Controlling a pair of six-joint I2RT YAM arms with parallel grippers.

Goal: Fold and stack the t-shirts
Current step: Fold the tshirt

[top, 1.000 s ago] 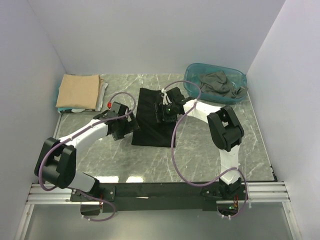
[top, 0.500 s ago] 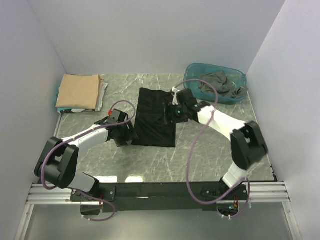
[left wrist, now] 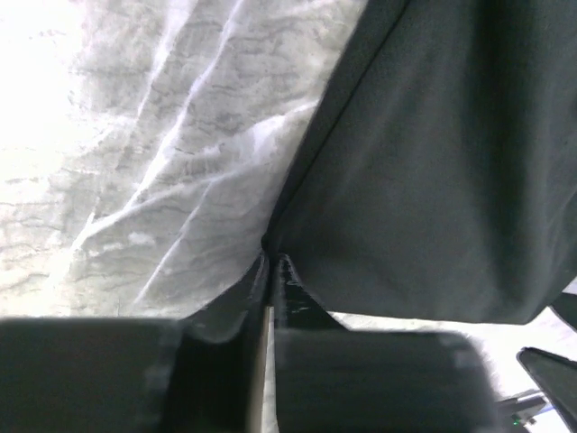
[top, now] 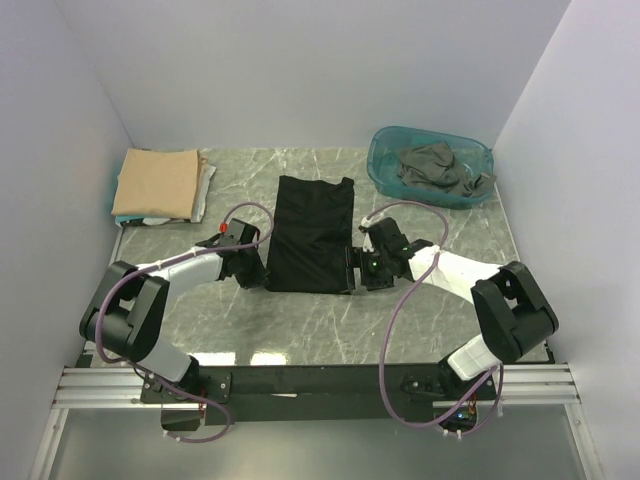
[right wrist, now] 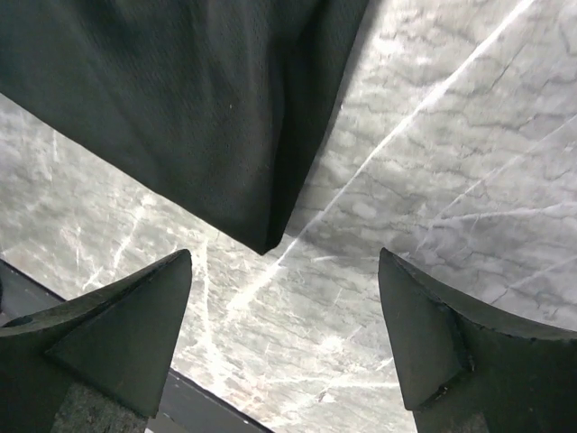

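While clamping the near-left corner of the black t-shirt (top: 312, 232) in the narrowed left gripper (top: 260, 271), holds the right gripper (top: 353, 272) spread wide, near-right corner just ahead; laid flat mid-table, lengthwise away from the bases.

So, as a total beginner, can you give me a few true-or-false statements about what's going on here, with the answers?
1. The black t-shirt lies folded on the table between the two arms. True.
2. The right jaws are clamped on that shirt. False: they stand wide open beside its near right corner.
3. The left jaws are shut on the shirt's near left corner. True.
4. The teal tub is empty. False: a crumpled dark grey t-shirt lies in it.
5. The tan t-shirt tops a folded pile at the far left. True.
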